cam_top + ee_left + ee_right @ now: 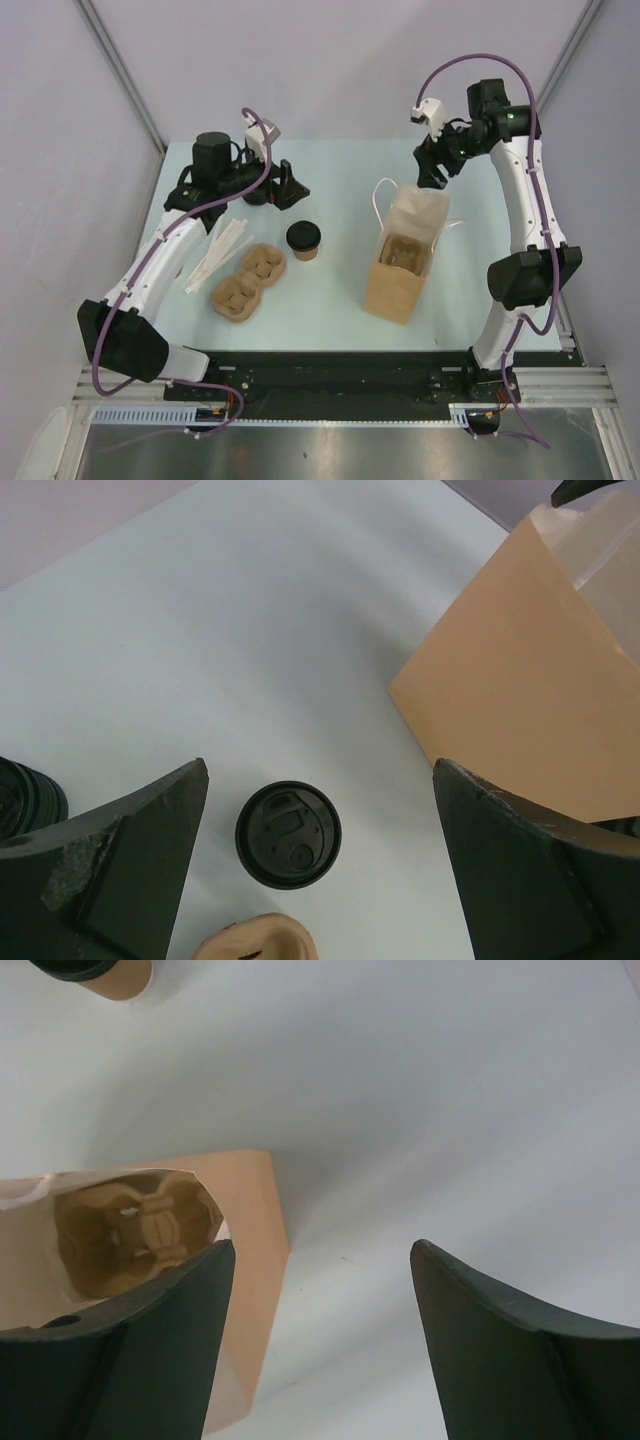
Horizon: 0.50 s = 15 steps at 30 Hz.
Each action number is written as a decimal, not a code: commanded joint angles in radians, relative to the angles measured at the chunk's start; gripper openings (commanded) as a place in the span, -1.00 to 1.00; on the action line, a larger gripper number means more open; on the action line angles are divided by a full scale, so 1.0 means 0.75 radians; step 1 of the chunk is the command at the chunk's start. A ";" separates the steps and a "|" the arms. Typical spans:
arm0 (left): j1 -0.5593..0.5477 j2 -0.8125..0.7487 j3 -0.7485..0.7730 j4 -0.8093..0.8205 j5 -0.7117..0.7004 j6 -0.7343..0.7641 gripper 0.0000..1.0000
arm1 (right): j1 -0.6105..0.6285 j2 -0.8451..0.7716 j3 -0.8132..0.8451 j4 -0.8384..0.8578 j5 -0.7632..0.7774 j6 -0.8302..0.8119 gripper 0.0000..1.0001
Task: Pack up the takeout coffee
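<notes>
From above, the pale table carries everything. The takeout coffee, a small brown cup under a black lid, stands upright near the middle of the table. It is well clear of the paper bag to its right and just beside the pulp cup carrier on its left. A loose fan of white sticks lies left of the carrier. The left gripper hangs over the table behind the coffee, not touching it. The right gripper hovers above the far rim of the open, upright bag.

Through the left wrist camera, the two dark fingers are spread wide with nothing between them but table. The coffee's round lid sits far below in the gap, nearer the left finger. The bag's tan wall fills the upper right, and a stack of black lids peeks in at the left edge. A corner of the carrier shows at the bottom.

Through the right wrist camera, the fingers stand apart and hold nothing. The bag's open mouth lies under the left finger, and a second pulp carrier rests inside at the bottom. The coffee is cut off at the top left corner, outside the bag.
</notes>
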 commanded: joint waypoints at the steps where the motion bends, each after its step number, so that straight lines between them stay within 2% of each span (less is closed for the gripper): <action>1: 0.001 -0.035 0.005 -0.046 -0.042 0.078 0.99 | 0.026 0.009 0.006 -0.245 0.013 -0.127 0.50; 5: 0.005 -0.043 -0.015 -0.057 -0.079 0.097 0.99 | 0.038 -0.007 -0.010 -0.239 0.005 -0.104 0.48; 15: 0.022 -0.025 -0.009 -0.047 -0.104 0.070 0.99 | 0.006 -0.042 0.131 -0.249 -0.021 0.016 0.48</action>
